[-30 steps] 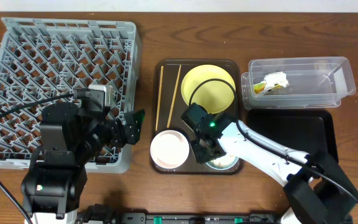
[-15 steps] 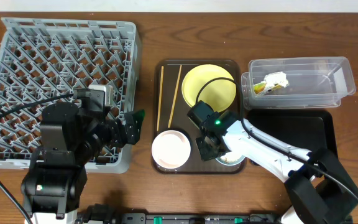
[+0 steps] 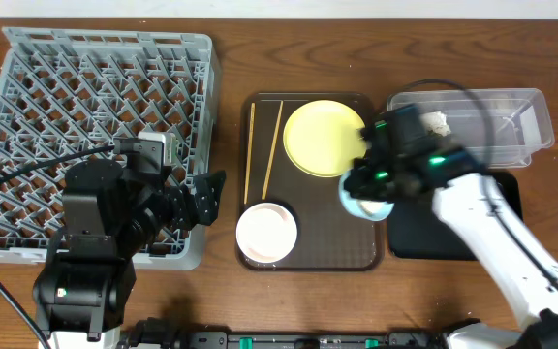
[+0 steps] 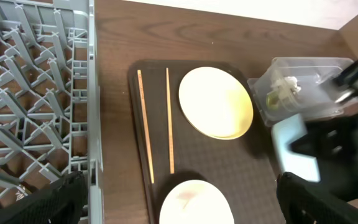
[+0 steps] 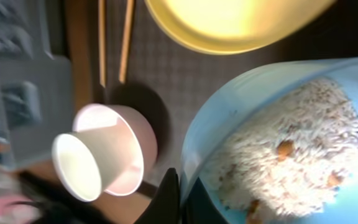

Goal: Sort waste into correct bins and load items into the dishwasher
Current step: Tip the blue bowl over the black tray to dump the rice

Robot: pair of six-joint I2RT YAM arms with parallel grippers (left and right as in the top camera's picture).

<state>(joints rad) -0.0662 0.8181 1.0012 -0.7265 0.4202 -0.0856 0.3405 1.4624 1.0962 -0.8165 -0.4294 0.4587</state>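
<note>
My right gripper (image 3: 371, 184) is shut on the rim of a light blue bowl (image 3: 355, 204) holding rice (image 5: 291, 149), raised over the right edge of the brown tray (image 3: 303, 262). The jaws (image 5: 182, 193) pinch the bowl's rim (image 5: 197, 149). On the tray lie a yellow plate (image 3: 324, 137), two chopsticks (image 3: 260, 145) and a white bowl (image 3: 265, 234). My left gripper (image 3: 206, 199) is open and empty, between the grey dish rack (image 3: 95, 107) and the tray. In the left wrist view the white bowl (image 4: 194, 202) lies between its fingers' line of sight.
A clear plastic bin (image 3: 473, 121) with a scrap of waste (image 3: 424, 126) stands at the back right. A black tray (image 3: 453, 228) lies in front of it, under my right arm. The dish rack fills the left side.
My right gripper has lifted the blue bowl off the tray's front right corner and carried it right and back, toward the clear bin. The left arm has not moved.
</note>
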